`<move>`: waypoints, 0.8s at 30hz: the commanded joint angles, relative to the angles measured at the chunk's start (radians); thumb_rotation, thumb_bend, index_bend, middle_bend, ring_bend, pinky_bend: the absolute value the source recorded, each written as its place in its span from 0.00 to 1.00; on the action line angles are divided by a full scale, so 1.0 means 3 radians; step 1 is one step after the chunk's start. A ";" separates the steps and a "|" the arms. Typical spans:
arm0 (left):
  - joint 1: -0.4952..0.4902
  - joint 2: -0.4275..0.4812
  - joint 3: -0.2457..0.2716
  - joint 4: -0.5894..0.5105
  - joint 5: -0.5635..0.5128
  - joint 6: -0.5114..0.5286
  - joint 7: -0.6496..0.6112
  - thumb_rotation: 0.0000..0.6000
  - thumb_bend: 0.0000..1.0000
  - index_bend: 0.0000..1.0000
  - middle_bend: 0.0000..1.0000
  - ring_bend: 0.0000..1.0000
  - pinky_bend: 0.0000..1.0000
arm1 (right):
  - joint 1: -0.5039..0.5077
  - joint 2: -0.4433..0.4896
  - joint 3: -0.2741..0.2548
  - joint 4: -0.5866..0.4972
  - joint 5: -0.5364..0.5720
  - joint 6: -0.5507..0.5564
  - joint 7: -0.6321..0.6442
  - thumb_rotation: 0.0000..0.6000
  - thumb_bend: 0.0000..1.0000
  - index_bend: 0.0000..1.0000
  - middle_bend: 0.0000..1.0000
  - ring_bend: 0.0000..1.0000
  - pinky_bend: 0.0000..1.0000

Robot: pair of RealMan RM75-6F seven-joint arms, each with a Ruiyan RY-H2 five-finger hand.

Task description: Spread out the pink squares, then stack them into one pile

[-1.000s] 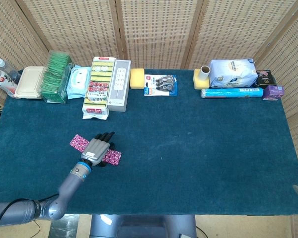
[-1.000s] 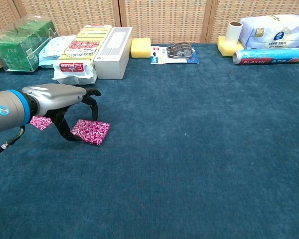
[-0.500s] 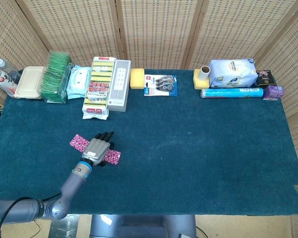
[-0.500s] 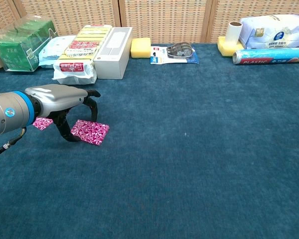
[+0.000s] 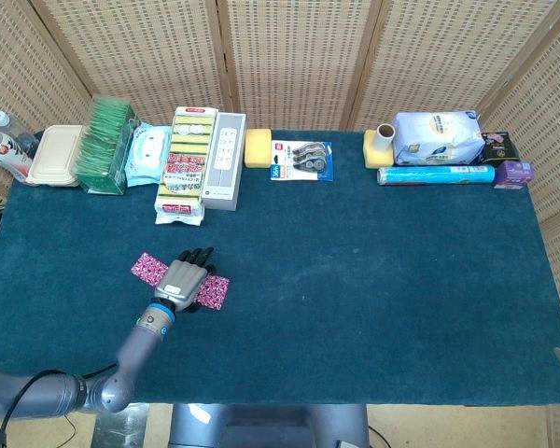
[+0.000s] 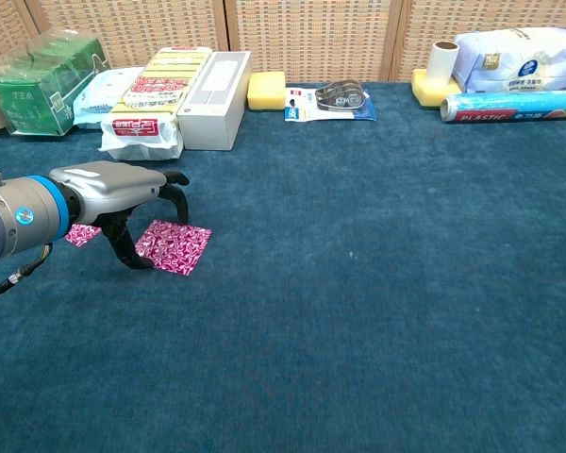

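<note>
Left robot hand (image 6: pixel 123 193), fingers curled down on the nearer pink square (image 6: pixel 174 247), nudges it rightward from the other square (image 6: pixel 81 233), widening my spread.

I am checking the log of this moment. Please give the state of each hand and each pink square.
left hand: fingers arched down over the near square, tips at its left edge; a grip cannot be told
near pink square: flat on the table, partly under the hand
far pink square: flat, apart from the other, not stacked
right hand: only its tip in view, at the right edge
</note>
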 commanded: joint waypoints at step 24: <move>-0.0090 0.0278 0.0016 -0.0442 -0.0286 0.0126 0.0094 1.00 0.20 0.21 0.00 0.00 0.09 | -0.0006 0.0008 0.0001 -0.0003 -0.0002 0.0005 0.0015 1.00 0.02 0.21 0.05 0.00 0.00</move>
